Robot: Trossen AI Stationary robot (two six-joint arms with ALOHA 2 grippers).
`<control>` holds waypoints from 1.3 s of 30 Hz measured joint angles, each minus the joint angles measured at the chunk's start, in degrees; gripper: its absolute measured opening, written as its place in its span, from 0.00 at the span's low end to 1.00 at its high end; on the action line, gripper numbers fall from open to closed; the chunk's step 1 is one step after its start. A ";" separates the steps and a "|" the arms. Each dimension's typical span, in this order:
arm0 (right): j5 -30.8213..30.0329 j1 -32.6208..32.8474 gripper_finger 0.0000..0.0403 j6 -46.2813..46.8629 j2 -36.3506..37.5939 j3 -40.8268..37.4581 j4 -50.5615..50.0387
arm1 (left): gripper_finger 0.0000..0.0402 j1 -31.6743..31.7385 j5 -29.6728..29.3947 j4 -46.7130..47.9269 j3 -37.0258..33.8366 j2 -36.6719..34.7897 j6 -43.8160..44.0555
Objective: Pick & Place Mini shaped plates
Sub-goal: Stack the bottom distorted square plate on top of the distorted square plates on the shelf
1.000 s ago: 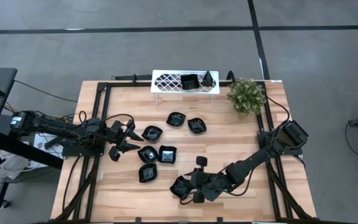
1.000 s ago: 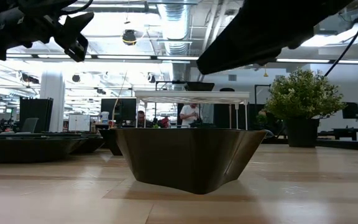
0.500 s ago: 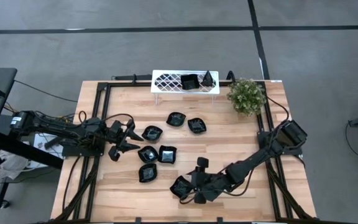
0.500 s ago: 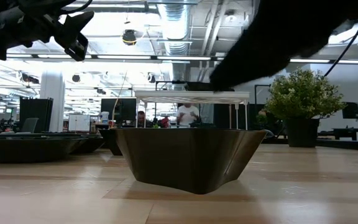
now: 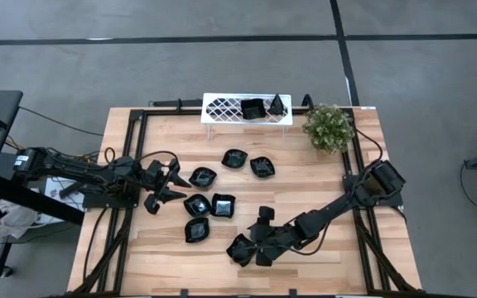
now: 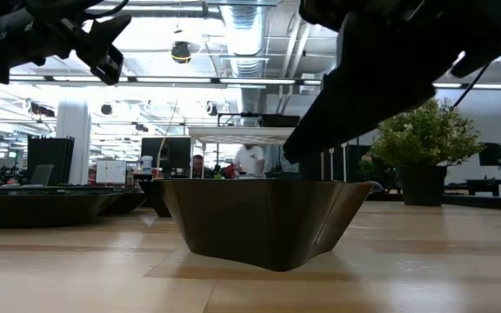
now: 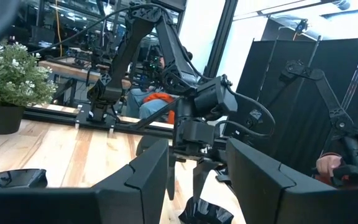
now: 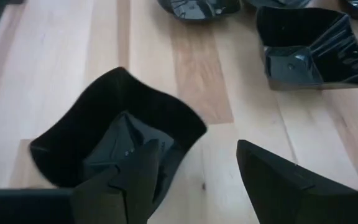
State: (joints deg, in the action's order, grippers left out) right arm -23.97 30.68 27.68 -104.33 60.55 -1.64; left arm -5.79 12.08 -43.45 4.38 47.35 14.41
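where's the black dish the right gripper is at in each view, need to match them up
High view: the dish sits on the table's near edge, at the right gripper.
Low view: it is the big dark dish in the middle foreground.
Left wrist view: small, at the bottom, under the far gripper.
Right wrist view: it fills the left half, one finger inside it.
Shared landmark: the green plant, seen in the high, low and left wrist views.

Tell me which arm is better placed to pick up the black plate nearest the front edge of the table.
The right arm. The right gripper is open directly at that black plate, one finger over its rim in the right wrist view. The left gripper waits open near the table's left edge, farther away.
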 joint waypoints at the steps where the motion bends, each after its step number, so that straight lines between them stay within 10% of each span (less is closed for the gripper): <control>1: -0.02 -0.08 0.53 -0.09 0.00 0.00 0.14 | 0.41 0.01 0.00 -0.03 0.00 0.00 0.00; 21: 3.85 -1.02 0.47 2.34 -2.86 -0.02 0.77 | 0.41 0.00 0.00 -0.56 0.00 -0.02 -0.02; 39: 8.92 -1.36 0.14 2.36 -2.84 -0.02 0.73 | 0.41 0.00 0.00 -0.58 0.00 -0.02 -0.02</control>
State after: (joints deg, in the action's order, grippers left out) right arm -15.05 29.32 30.04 -107.18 60.53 -0.91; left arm -5.78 12.08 -44.03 4.38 47.33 14.39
